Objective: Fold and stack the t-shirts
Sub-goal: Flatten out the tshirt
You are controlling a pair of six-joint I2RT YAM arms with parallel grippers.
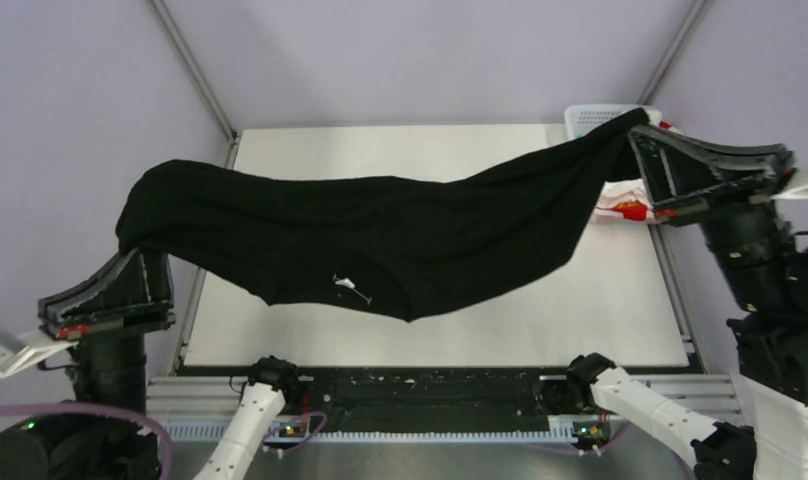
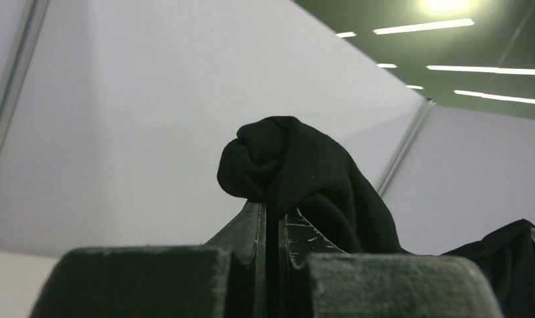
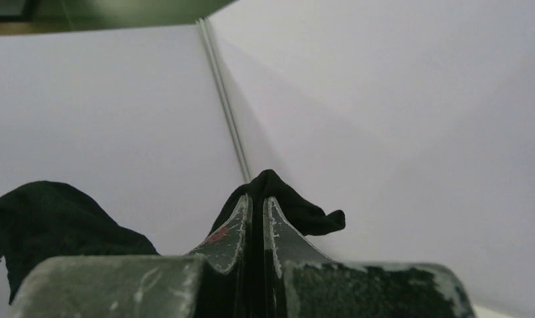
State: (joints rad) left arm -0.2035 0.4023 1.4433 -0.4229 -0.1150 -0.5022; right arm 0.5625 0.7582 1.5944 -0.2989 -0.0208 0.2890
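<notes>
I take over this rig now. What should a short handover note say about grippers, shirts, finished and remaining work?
Left gripper: shut on one end of the black t-shirt.
Right gripper: shut on its other end.
Shirt hangs stretched between them above the table, unfolded.
White-and-red cloth lies far right, near the basket.
Done: no fold visible.
Remaining: lay flat, fold, stack.

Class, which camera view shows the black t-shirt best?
Top external: the black t-shirt shows at full span, hanging stretched above the table between the left gripper and right gripper. Each wrist view shows only a bunch of it pinched in that gripper and, at the side edge, the part held by the other.
</notes>
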